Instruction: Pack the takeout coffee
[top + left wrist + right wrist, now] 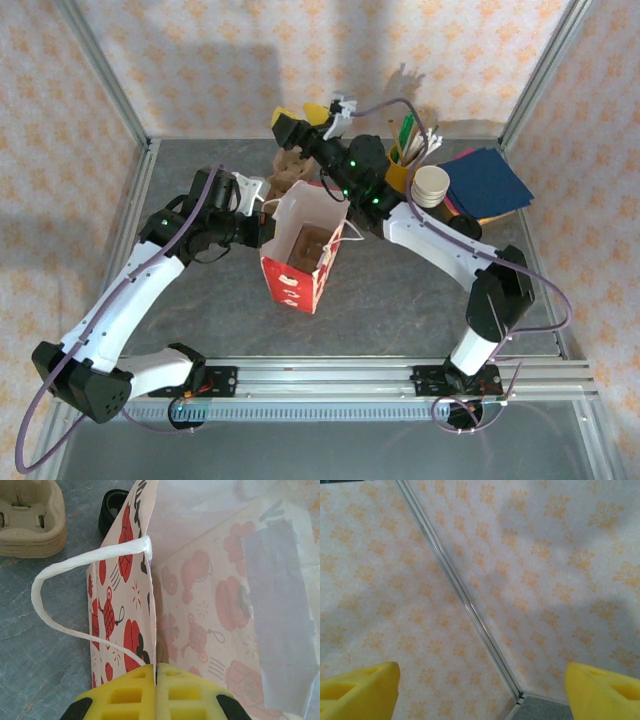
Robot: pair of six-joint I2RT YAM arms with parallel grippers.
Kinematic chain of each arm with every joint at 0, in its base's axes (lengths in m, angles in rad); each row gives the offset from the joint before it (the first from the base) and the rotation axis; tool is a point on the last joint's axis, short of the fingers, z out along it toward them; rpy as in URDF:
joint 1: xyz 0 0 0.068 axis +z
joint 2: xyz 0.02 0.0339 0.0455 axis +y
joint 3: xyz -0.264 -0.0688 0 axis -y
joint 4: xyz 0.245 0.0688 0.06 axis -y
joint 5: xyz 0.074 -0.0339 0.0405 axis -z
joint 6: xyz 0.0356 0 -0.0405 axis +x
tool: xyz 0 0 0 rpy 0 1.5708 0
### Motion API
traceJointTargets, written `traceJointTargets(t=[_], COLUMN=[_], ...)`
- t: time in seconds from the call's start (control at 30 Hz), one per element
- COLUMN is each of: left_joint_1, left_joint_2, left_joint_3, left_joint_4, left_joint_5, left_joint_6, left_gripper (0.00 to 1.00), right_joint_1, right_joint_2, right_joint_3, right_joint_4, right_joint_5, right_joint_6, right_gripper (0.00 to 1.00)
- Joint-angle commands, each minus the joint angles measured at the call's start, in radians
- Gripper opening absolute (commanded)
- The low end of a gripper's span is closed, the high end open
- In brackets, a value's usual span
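Observation:
A red-and-white paper bag (296, 268) stands open in the middle of the table, with a brown patch at its bottom that I cannot identify. My left gripper (263, 213) (156, 672) is shut on the bag's (125, 600) left rim, just beside the white handle (60, 575). A round black thing (113, 511), a lid by its look, lies on the table behind the bag. The takeout coffee's cup is hidden. At the back, my right gripper (301, 111) (482, 690) is raised and open, facing the wall corner with nothing between its fingers.
A stack of cardboard cup carriers (30, 520) (290, 170) sits behind the bag, under the right arm. At the back right are a yellow cup of stirrers (403, 168), a stack of white cups (431, 186) and blue napkins (487, 181).

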Motion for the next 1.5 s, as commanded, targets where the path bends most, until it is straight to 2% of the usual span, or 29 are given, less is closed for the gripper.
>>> traceJointTargets(t=[0.0, 0.03, 0.13, 0.23, 0.33, 0.47, 0.63, 0.8, 0.97, 1.23, 1.47], left_joint_1=[-0.007, -0.006, -0.007, -0.007, -0.007, -0.007, -0.007, -0.007, -0.007, -0.007, -0.006], left_joint_2=[-0.029, -0.031, -0.035, -0.038, -0.037, -0.043, -0.052, -0.038, -0.039, -0.016, -0.025], left_joint_3=[0.036, 0.033, 0.034, 0.043, 0.063, 0.086, 0.099, 0.108, 0.110, 0.186, 0.243], left_joint_4=[0.008, 0.015, 0.030, 0.039, 0.032, 0.018, 0.017, 0.001, 0.005, -0.029, -0.030], left_joint_5=[0.000, 0.002, -0.008, -0.034, -0.065, -0.102, -0.150, -0.159, -0.162, -0.178, -0.137], left_joint_6=[-0.023, -0.032, -0.051, -0.062, -0.066, -0.069, -0.067, -0.060, -0.058, -0.047, -0.060], left_gripper=[0.00, 0.02, 0.28, 0.42, 0.49, 0.56, 0.59, 0.59, 0.60, 0.60, 0.60], right_joint_1=[-0.011, -0.012, -0.012, -0.015, -0.015, -0.016, -0.016, -0.016, -0.016, -0.011, -0.010], right_joint_2=[-0.003, 0.003, 0.006, 0.000, -0.009, -0.039, -0.060, -0.069, -0.110, -0.116, -0.133], right_joint_3=[0.160, 0.209, 0.303, 0.335, 0.342, 0.294, 0.233, 0.204, 0.141, 0.067, 0.026], right_joint_4=[-0.315, -0.431, -0.701, -0.892, -1.058, -1.191, -1.295, -1.364, -1.338, -1.295, -1.205], right_joint_5=[-0.016, -0.001, 0.063, 0.131, 0.165, 0.177, 0.166, 0.099, 0.020, -0.035, -0.074], right_joint_6=[-0.002, 0.009, 0.071, 0.149, 0.191, 0.249, 0.295, 0.310, 0.322, 0.326, 0.300], right_gripper=[0.86, 0.86, 0.86, 0.86, 0.84, 0.79, 0.72, 0.67, 0.58, 0.46, 0.28])
